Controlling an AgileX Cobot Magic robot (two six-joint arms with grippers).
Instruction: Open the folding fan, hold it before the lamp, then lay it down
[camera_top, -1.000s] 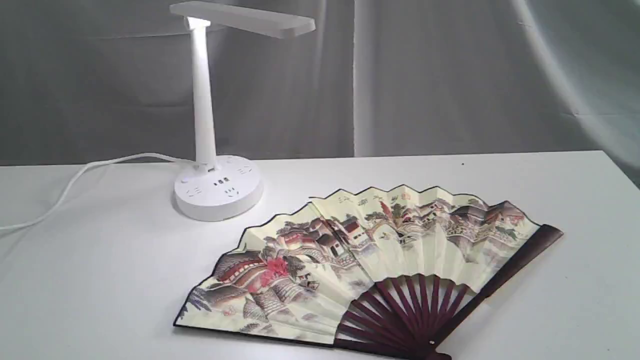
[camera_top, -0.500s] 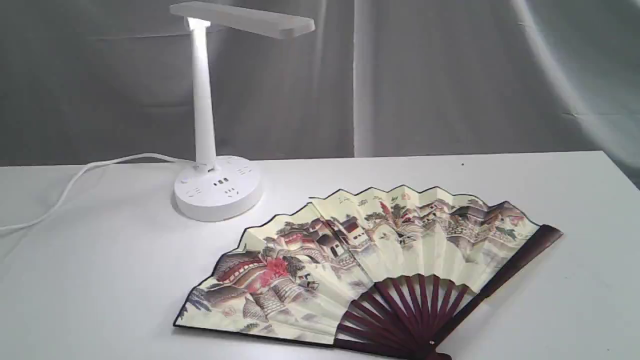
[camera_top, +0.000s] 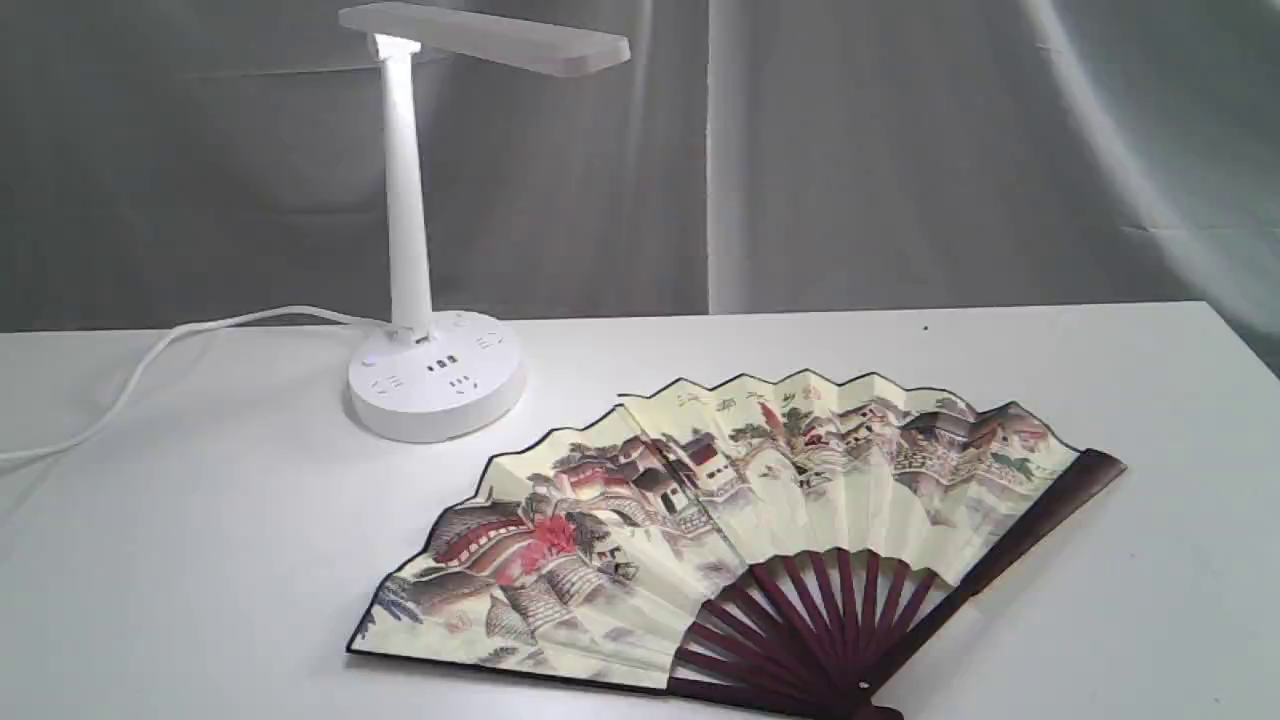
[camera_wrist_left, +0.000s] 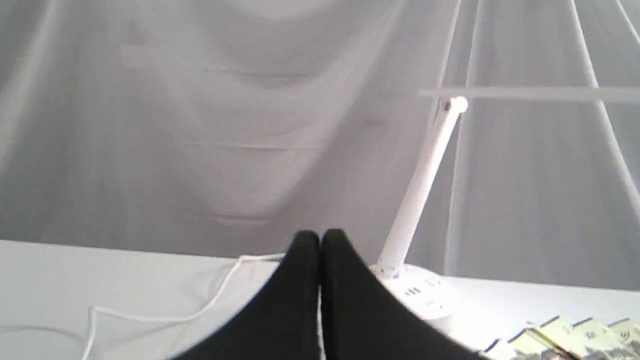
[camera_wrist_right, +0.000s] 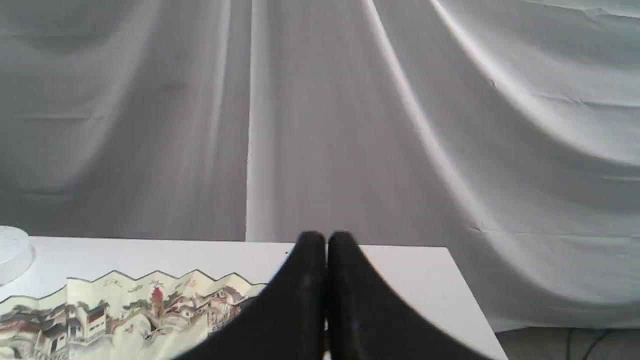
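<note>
The folding fan (camera_top: 740, 530) lies spread open and flat on the white table, painted leaf up, dark ribs meeting at the pivot near the front edge. The white lamp (camera_top: 405, 230) stands behind it to the left on its round base, head lit. Neither arm appears in the exterior view. In the left wrist view my left gripper (camera_wrist_left: 320, 240) is shut and empty, with the lamp (camera_wrist_left: 425, 185) beyond it and a corner of the fan (camera_wrist_left: 575, 337). In the right wrist view my right gripper (camera_wrist_right: 326, 242) is shut and empty short of the fan (camera_wrist_right: 125, 305), which lies ahead to the left.
The lamp's white cord (camera_top: 150, 365) trails left from the base across the table (camera_top: 200, 560). Grey cloth (camera_top: 900, 150) hangs as a backdrop behind the table. The table's right edge (camera_wrist_right: 467, 290) drops off close to the fan's right guard.
</note>
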